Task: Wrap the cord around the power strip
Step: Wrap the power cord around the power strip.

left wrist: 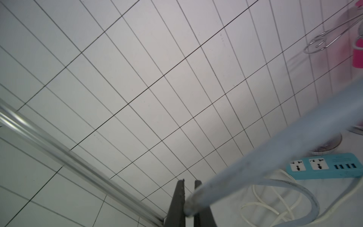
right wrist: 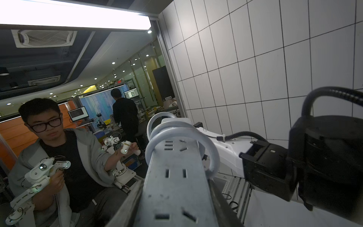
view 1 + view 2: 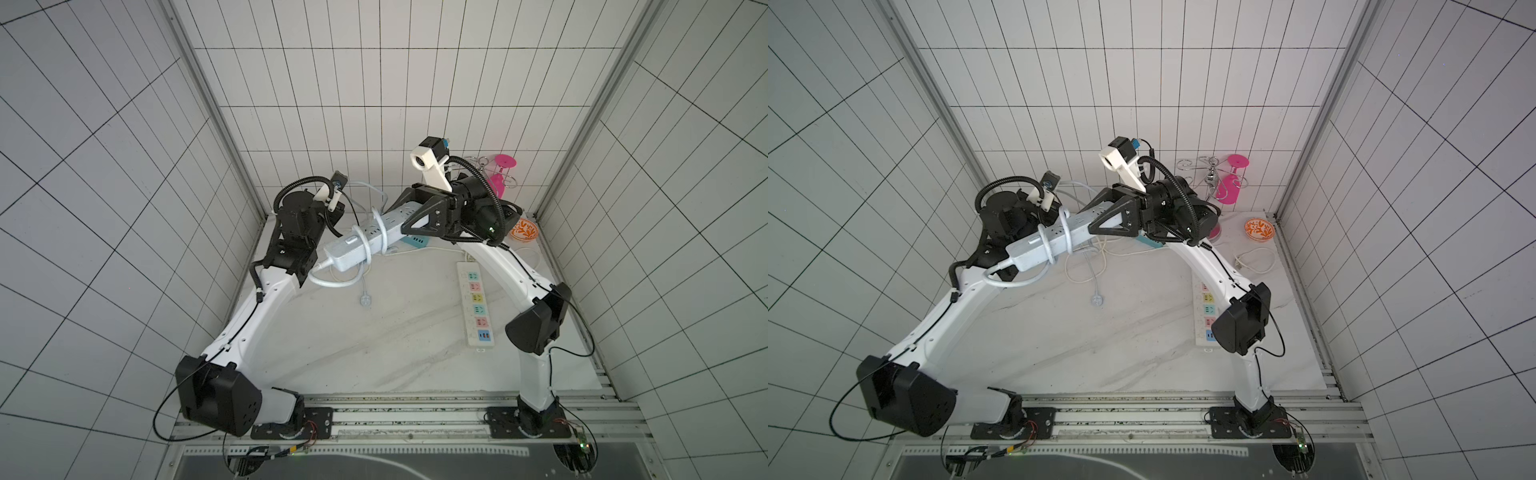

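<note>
The pale grey-blue power strip (image 3: 374, 235) hangs tilted above the table, and my right gripper (image 3: 409, 214) is shut on its far end. In the right wrist view the strip (image 2: 176, 186) runs out from between the jaws of that gripper (image 2: 174, 208), sockets facing up. The cord (image 3: 365, 245) circles the strip in two loops (image 2: 212, 151). A slack bight (image 3: 336, 284) sags under the near end, and the plug (image 3: 365, 300) dangles below. My left gripper (image 1: 189, 183), behind the strip (image 3: 338, 208), is shut on the cord (image 1: 275, 141).
A long white strip with coloured sockets (image 3: 476, 309) lies on the table at the right. The small teal strip (image 1: 324, 167) and thin white cords (image 3: 1084, 266) lie under the raised strip. An orange patterned bowl (image 3: 524, 230) and a pink glass (image 3: 500, 174) on a wire rack stand back right.
</note>
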{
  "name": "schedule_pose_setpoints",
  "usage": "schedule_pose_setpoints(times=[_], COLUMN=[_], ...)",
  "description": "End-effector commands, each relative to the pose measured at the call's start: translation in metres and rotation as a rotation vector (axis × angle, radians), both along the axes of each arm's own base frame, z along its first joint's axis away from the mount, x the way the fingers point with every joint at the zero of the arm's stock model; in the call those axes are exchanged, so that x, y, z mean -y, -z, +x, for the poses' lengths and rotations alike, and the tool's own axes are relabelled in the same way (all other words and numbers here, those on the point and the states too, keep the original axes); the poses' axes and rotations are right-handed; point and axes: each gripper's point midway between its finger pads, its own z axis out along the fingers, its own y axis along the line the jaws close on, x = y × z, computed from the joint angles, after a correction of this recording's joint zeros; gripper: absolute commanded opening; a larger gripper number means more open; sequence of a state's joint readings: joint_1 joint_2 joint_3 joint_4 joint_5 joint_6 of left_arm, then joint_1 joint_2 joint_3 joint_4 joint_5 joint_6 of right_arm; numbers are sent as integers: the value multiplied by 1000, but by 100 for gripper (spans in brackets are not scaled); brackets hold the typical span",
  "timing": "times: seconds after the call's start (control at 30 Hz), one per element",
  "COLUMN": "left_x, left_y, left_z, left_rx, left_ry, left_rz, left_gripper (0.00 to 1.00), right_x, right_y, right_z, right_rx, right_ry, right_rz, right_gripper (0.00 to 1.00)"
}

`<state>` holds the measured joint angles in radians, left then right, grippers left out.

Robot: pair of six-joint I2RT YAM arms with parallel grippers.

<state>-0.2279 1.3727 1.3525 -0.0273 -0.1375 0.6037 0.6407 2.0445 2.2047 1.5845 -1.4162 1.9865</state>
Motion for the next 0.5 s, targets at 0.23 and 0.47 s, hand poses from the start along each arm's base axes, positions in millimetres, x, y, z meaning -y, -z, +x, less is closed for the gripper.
schedule_pose_setpoints(times=[0.23, 0.47], left_x=[-73, -90], left_y=[-40, -48], left_z=[-11, -13], left_rx=[85, 105], left_ry=[-273, -364], left_rz=[55, 104], left_gripper=[0, 0], right_x=[-47, -72], right_y=[84, 137], right_z=[69, 97], right_rx=[-166, -262], right_ry=[19, 13], right_rz=[-147, -241], right_gripper=[0, 0])
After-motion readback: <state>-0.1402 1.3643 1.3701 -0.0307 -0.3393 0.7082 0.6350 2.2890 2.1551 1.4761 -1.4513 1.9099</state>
